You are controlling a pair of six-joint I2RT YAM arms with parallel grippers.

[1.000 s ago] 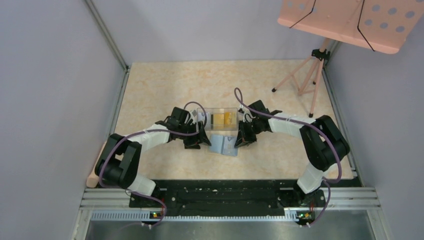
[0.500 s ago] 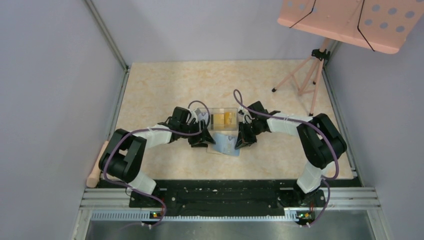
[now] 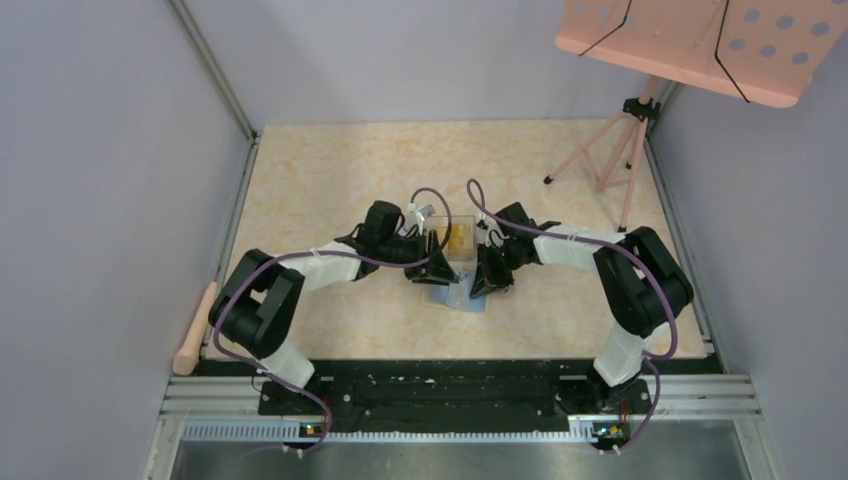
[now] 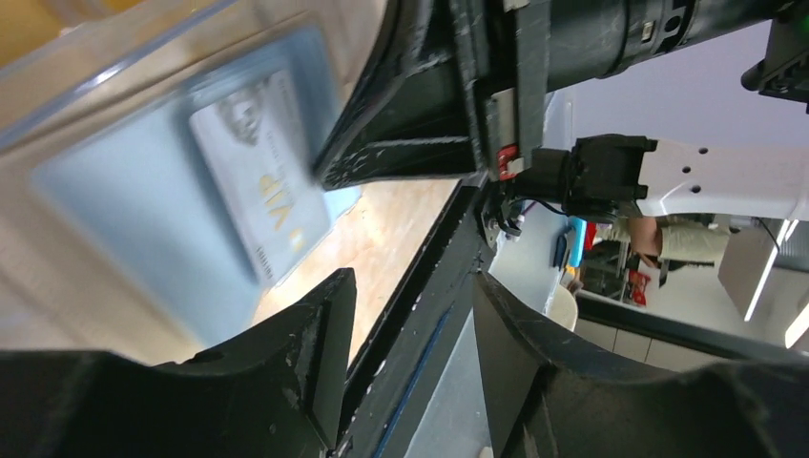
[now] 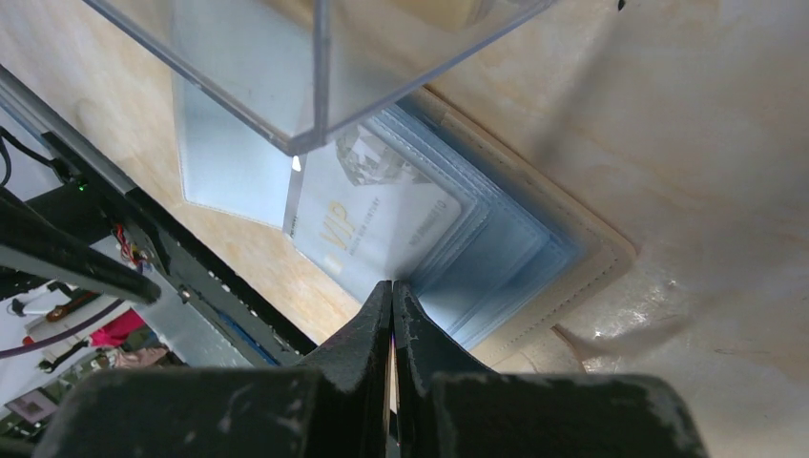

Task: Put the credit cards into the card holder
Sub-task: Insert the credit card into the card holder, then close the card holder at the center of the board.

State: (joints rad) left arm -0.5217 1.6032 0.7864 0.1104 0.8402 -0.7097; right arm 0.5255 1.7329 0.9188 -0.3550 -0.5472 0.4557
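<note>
The card holder (image 3: 458,296) lies open in front of the clear box (image 3: 458,238), showing blue pockets (image 5: 515,248) and a tan rim (image 5: 596,277). A silvery credit card marked VIP (image 5: 372,215) lies on the pockets, also seen in the left wrist view (image 4: 258,181). Yellow credit cards (image 3: 457,237) sit inside the box. My right gripper (image 5: 393,284) is shut, its tips resting on the holder at the card's near edge (image 3: 483,286). My left gripper (image 4: 410,281) is open with nothing between its fingers, hovering at the holder's left side (image 3: 432,272).
The clear box's wall (image 5: 315,67) overhangs the holder's far edge. A pink music stand on a tripod (image 3: 612,150) stands at the back right. A wooden stick (image 3: 193,330) lies by the left wall. A black rail (image 3: 440,385) runs along the near edge.
My left arm has swung right, from beside the box's left end to the holder's left side, its jaws narrowing. The right arm has stayed put.
</note>
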